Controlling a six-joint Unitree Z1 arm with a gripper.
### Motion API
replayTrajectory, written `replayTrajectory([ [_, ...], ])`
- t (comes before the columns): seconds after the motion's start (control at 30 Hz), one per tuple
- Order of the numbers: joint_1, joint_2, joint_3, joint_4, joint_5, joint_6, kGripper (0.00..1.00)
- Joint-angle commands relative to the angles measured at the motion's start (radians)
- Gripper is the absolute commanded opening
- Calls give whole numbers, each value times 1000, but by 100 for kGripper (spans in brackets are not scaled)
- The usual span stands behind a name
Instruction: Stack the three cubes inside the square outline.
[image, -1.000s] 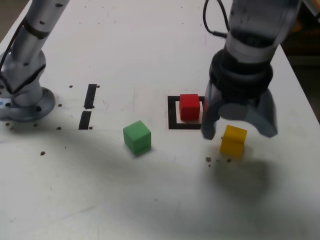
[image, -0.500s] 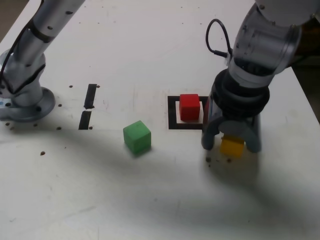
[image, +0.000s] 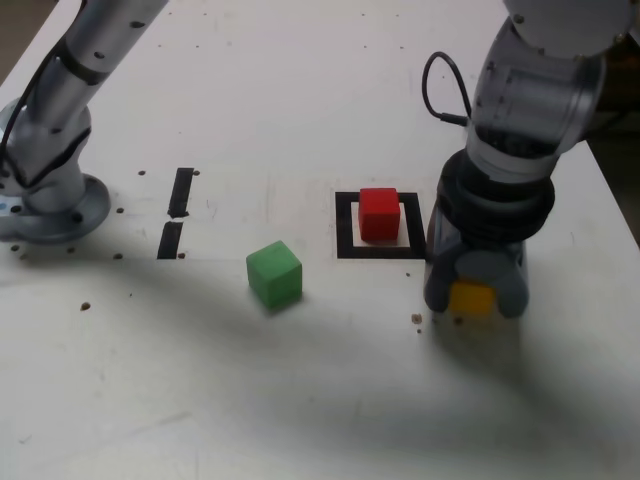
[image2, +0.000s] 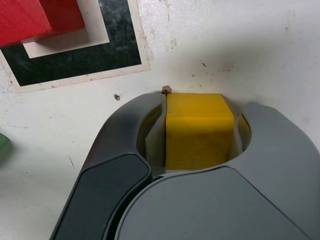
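1. Gripping the yellow cube (image: 472, 298), the pincer (image: 476, 300) is closed down on it, one finger against each of two opposite sides.
2. In the exterior view, the cube shows between the two fingertips, at 6 o'clock from the dark round collar (image: 495, 200) of the wrist; the fingers and palm hide its upper part.
3. The wrist view shows the cube's top and one side face squarely between the pads (image2: 156, 135), with the cube projecting beyond the grey palm. Whether its underside touches the table (image: 330, 390) I cannot tell.
4. Taking the yellow cube as the clock's centre in the exterior view, the square outline (image: 346, 225) lies between 10 and 11 o'clock, near but apart from it.
5. The red cube (image: 380, 215) sits inside that outline, on the white middle, also between 10 and 11 o'clock from the pincer's tips.
6. The green cube (image: 274, 275) lies on the table outside the outline, at about 9 o'clock from the yellow one and well apart; from the red one it is at 8 o'clock.
7. Two short black strips (image: 181, 192) lie farther off, between 9 and 10 o'clock from the pincer, with the arm's base (image: 60, 210) beyond them.
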Motion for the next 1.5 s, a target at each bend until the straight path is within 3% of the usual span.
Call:
replayTrajectory([
  [0.0,2,-32,-17,46,15,-1,28],
  [0.23,8,-164,-57,264,63,-20,26],
  [0.4,42,-219,-49,311,76,-35,26],
  [0.73,129,-266,108,230,54,-46,26],
  [1.03,150,-264,216,129,12,-52,27],
  [1.47,184,-262,307,39,-13,-39,28],
])
